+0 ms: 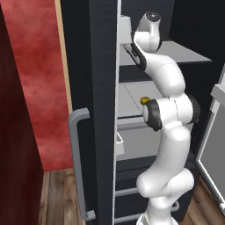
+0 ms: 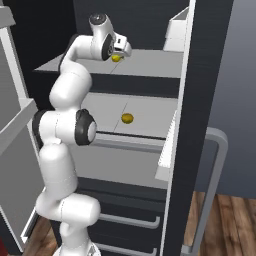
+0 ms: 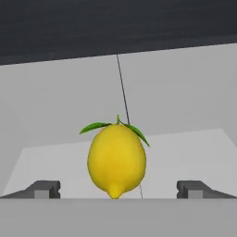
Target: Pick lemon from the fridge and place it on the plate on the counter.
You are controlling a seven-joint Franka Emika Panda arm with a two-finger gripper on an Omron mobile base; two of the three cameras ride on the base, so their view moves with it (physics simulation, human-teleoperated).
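Gripper (image 3: 118, 190) wide open, both tips apart, lemon (image 3: 116, 159) centered between them, not gripped. Lemon sits on upper fridge (image 2: 200, 75) shelf (image 2: 150, 65), just beside the hand. Duller yellow ball (image 2: 127, 118) on shelf below.

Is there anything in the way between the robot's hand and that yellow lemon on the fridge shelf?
No. In the hand view the lemon sits centred between the open hand's two fingertips, with bare grey shelf in between.
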